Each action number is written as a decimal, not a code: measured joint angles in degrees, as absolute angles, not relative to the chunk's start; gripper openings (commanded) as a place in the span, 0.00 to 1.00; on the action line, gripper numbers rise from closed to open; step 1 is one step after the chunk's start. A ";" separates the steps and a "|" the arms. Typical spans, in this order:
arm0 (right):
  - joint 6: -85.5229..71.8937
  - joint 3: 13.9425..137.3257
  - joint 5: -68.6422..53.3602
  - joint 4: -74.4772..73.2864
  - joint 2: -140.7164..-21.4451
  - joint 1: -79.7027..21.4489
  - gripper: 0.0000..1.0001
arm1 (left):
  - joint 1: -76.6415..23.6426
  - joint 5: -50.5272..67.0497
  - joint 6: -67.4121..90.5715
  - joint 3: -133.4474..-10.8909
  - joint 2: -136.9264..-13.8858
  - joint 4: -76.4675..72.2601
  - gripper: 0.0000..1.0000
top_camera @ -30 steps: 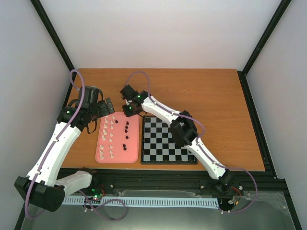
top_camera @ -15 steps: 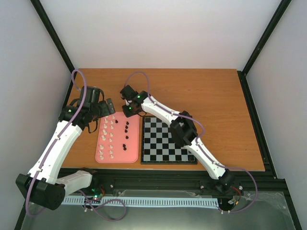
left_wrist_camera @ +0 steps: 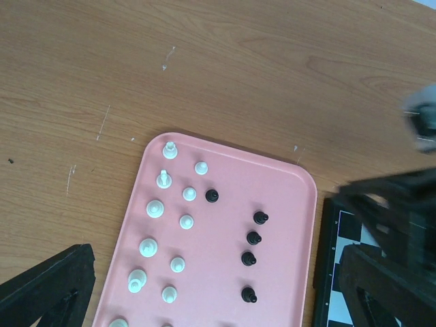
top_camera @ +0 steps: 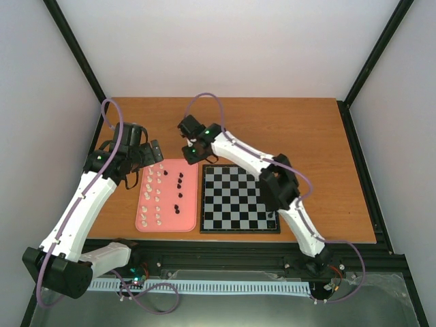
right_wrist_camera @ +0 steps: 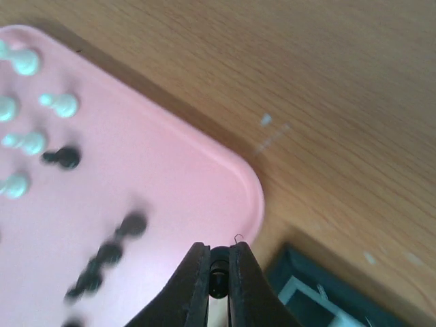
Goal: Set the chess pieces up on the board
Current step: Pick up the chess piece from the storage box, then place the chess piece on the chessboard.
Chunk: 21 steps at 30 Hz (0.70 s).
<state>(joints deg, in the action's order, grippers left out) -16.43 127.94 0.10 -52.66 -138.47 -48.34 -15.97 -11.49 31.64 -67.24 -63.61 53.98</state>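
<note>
Aloft, the right claw [right_wrist_camera: 219,253] clamps a black piece [right_wrist_camera: 217,279] over the tray's [right_wrist_camera: 170,197] corner, apparently bound for the board [top_camera: 238,197]. Nearby, the left claw [top_camera: 146,151] hangs agape above the tray.

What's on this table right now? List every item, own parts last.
table: one, orange-brown wood, under everything.
tray: one, pink, left of the board.
board: one, black-and-white checkered, black pieces along its right side.
white pieces: at least ten, tray's left half.
black pieces: about seven, tray's right half.
held piece: one, dark, pinched in the right claw.
left claw: one, black, open, over the tray's far-left corner.
right claw: one, black, shut, over the tray's far-right corner.
</note>
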 measured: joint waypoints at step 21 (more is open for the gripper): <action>-22.96 75.61 2.33 -47.33 -101.45 -34.35 0.03 | -15.97 -10.00 32.29 -64.88 -63.92 53.08 1.00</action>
